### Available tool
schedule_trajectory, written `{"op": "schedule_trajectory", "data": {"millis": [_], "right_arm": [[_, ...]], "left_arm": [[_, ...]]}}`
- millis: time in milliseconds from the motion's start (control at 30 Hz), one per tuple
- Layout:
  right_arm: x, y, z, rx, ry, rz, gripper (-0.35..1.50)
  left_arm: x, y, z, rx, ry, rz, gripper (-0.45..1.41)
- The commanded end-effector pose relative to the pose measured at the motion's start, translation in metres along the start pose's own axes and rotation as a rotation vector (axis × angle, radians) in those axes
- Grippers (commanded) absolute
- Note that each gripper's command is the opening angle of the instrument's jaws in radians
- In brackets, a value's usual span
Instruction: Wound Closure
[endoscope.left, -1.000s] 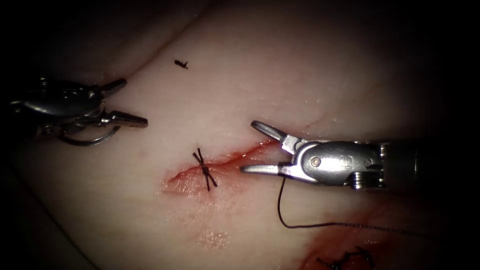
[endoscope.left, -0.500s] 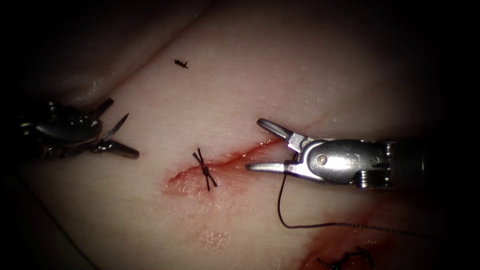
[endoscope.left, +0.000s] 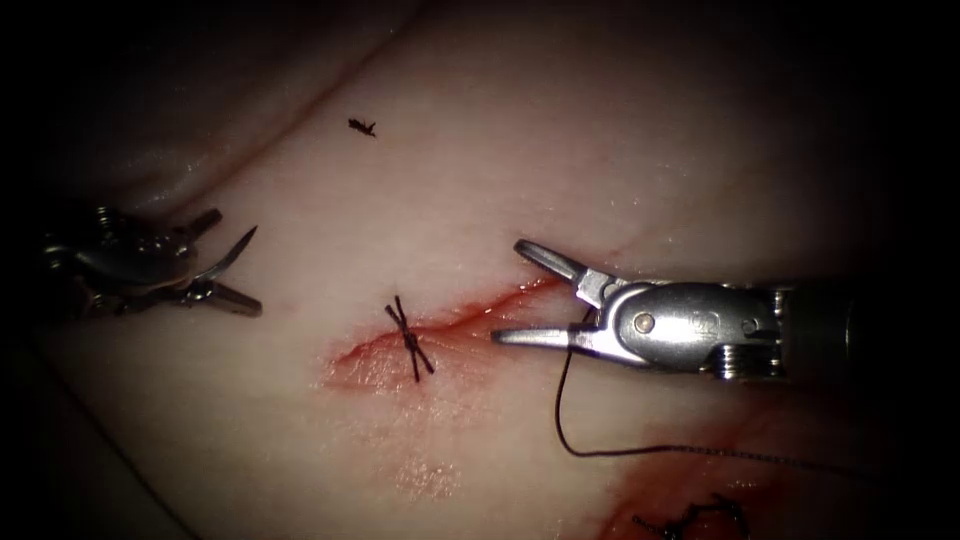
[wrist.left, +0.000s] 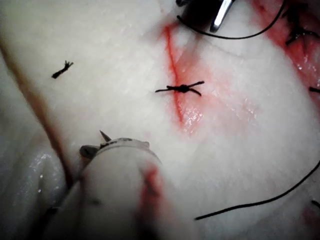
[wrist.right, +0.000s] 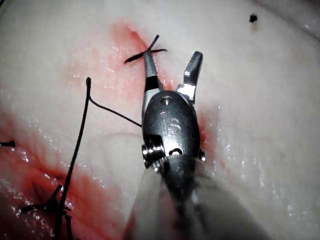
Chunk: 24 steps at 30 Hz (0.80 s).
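Note:
The cut (endoscope.left: 470, 312) runs slantwise across the tissue (endoscope.left: 480, 170), with one knotted stitch (endoscope.left: 410, 340) across its left part. My left tool (endoscope.left: 237, 262) sits well left of the cut, jaws spread, not gripping. The curved needle (endoscope.left: 235, 250) lies between those jaws, tip up-right, out of the tissue; its tip (wrist.left: 104, 135) shows by the tool's end. My right tool (endoscope.left: 508, 292) is open at the cut's right end and holds nothing. A thread (endoscope.left: 563, 400) passes under its lower jaw. The right wrist view has the open jaws (wrist.right: 172, 55) just short of the stitch (wrist.right: 145, 52).
A cut scrap of thread (endoscope.left: 362, 127) lies far above the cut. Red fluid and another knot (endoscope.left: 690, 520) sit at the lower right. A loose thread end (wrist.right: 88, 80) lies beside the right tool. A long thread (wrist.left: 250, 204) crosses the tissue.
The left tool has moved down and left and turned, so the needle tip now shows between its spread jaws. The right tool shifted slightly right and stayed open.

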Motion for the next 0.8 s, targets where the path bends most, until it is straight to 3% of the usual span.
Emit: {"op": "schedule_trajectory", "data": {"millis": [33,67,100,167,200,233,567,633,700,733,800], "right_arm": [[-0.0003,-0.0004,0.0009,0.004,0.0,0.0,1.48],[-0.0002,-0.0004,0.0009,0.004,0.0,0.0,1.48],[-0.0002,-0.0004,0.0009,0.004,0.0,0.0,1.48],[-0.0002,-0.0004,0.0009,0.004,0.0,0.0,1.48],[-0.0002,-0.0004,0.0009,0.004,0.0,0.001,1.48],[-0.0001,-0.0004,0.0008,0.004,0.0,0.001,1.48],[0.0,0.0001,-0.0003,0.015,0.0,0.006,1.4],[0.0001,0.0003,-0.0009,0.012,-0.004,0.032,1.35],[0.0001,0.0004,-0.001,0.012,-0.004,0.033,1.33],[0.0002,0.0005,-0.0013,0.004,-0.011,0.043,1.33],[0.0002,0.0006,-0.0015,0.0,-0.014,0.045,1.33]], "left_arm": [[-0.0003,0.0004,0.0009,0.0,-0.001,-0.009,0.78],[-0.0005,0.0004,0.0011,-0.006,-0.003,-0.023,0.51],[-0.0005,0.0004,0.0011,-0.006,-0.003,-0.023,0.51],[-0.0004,0.0004,0.0011,-0.012,-0.004,-0.024,0.15],[0.0,0.0004,0.0009,-0.016,-0.001,-0.035,-0.37],[0.0004,0.0005,0.0008,-0.014,0.014,-0.01,-0.45],[0.006,0.0023,-0.0006,0.002,0.159,0.183,-0.45],[0.0081,0.003,-0.0004,-0.026,0.258,0.317,-0.45],[0.0088,0.0033,-0.0003,-0.035,0.291,0.355,-0.45],[0.0102,0.0038,0.0,-0.078,0.373,0.427,-0.45],[0.0107,0.0041,0.0002,-0.096,0.399,0.457,-0.45]]}}
